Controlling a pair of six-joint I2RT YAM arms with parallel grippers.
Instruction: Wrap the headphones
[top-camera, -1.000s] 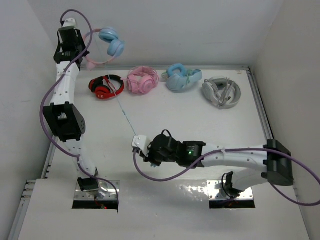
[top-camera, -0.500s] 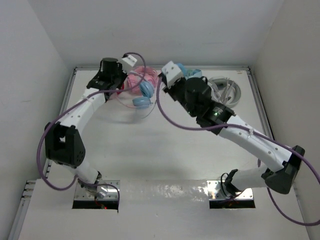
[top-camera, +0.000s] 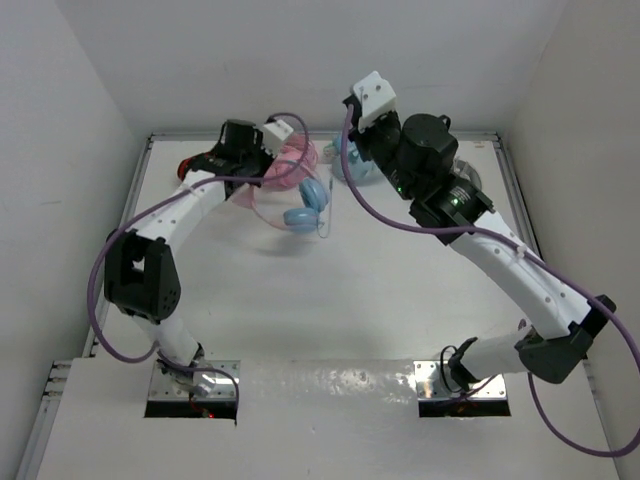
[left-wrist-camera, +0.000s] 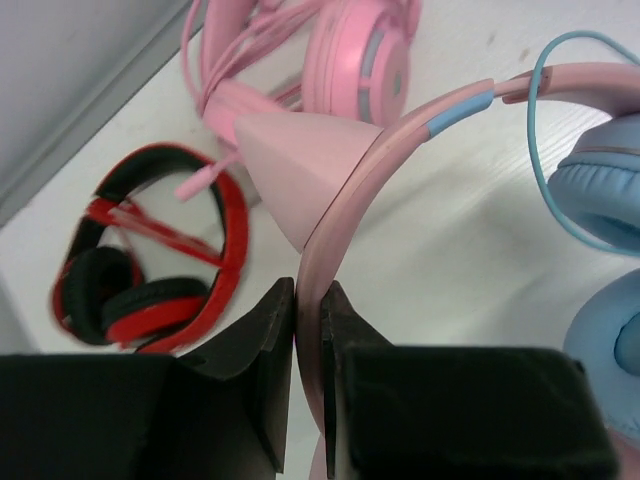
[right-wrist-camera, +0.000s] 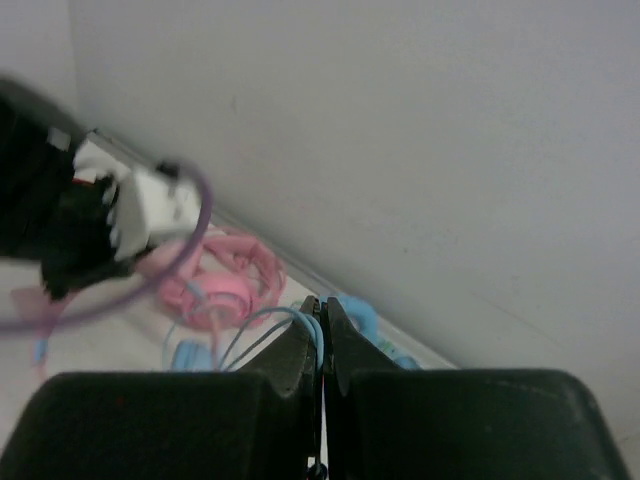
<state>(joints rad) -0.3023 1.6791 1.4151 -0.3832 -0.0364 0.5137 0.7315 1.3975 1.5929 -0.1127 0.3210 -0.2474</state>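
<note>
The headphones hang just above the table at the back, with a pink cat-ear headband and light blue ear cups. My left gripper is shut on the headband just below a cat ear; in its wrist view the left gripper pinches the band edge-on. Their thin light blue cable rises to my right gripper, which is raised near the back wall. In the right wrist view the right gripper is shut on looped strands of cable.
Along the back edge lie a red and black pair, an all-pink pair, an all-light-blue pair and a white-grey pair partly behind my right arm. The back wall rises just behind both grippers.
The left gripper brought the headphones down from high at the back left, then right. The right gripper rose from mid-table to the back with the cable and kept lifting.
</note>
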